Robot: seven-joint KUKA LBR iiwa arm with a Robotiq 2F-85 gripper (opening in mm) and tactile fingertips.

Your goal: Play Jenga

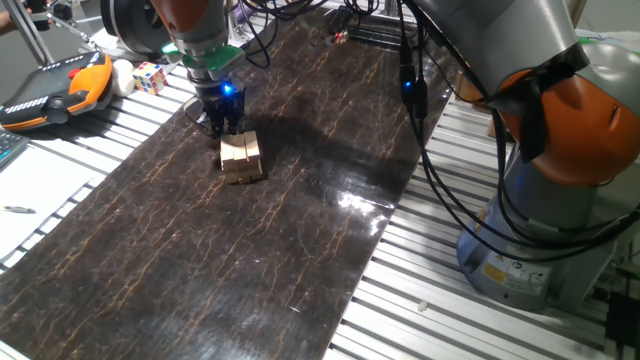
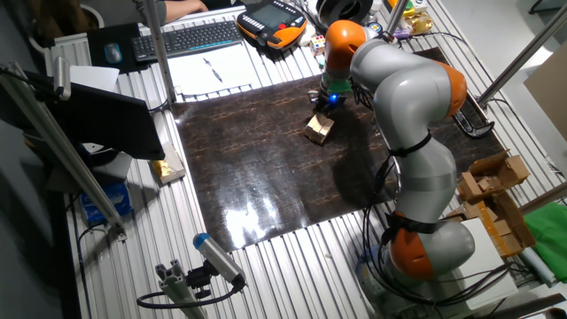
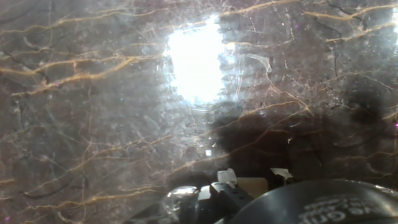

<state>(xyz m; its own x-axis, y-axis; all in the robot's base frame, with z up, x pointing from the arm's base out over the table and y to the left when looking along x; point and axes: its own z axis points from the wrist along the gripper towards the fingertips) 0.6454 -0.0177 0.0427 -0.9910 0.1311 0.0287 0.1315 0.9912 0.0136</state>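
The Jenga stack (image 1: pixel 241 158) is a small block of tan wooden pieces on the dark marbled tabletop (image 1: pixel 300 230). It also shows in the other fixed view (image 2: pixel 320 128). My gripper (image 1: pixel 222 124) hangs low over the table just behind the stack, close to its far top edge; it is also seen in the other fixed view (image 2: pixel 326 101). In the hand view the two pale fingertips (image 3: pixel 227 176) stand apart at the bottom edge, with a small tan patch (image 3: pixel 252 184) between them. I cannot tell whether the fingers touch the stack.
A multicoloured puzzle cube (image 1: pixel 150 76) and an orange-and-black pendant (image 1: pixel 55 92) lie on the slatted frame at the far left. The arm's grey base (image 1: pixel 530 240) and hanging cables (image 1: pixel 420 130) stand at the right. Strong glare (image 3: pixel 196 62) shines on the marble.
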